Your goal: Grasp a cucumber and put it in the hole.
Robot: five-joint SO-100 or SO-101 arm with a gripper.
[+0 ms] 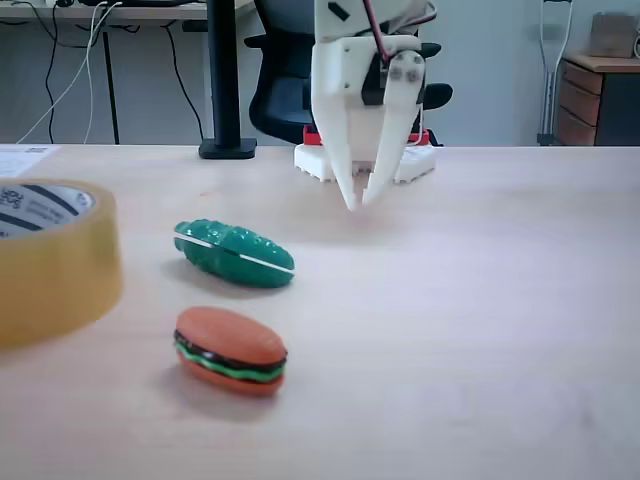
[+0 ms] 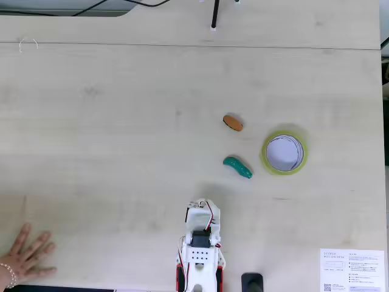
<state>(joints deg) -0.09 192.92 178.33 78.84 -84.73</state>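
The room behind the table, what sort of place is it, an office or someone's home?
Probably an office or lab: a black office chair behind the wooden table, cables hanging under a desk, and a wooden drawer cabinet.

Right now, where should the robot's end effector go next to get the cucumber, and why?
Probably swing toward the cucumber and open. The end effector hangs near the arm's base, fingertips nearly together, holding nothing, while the cucumber lies apart from it on the table, between the base and the toy burger.
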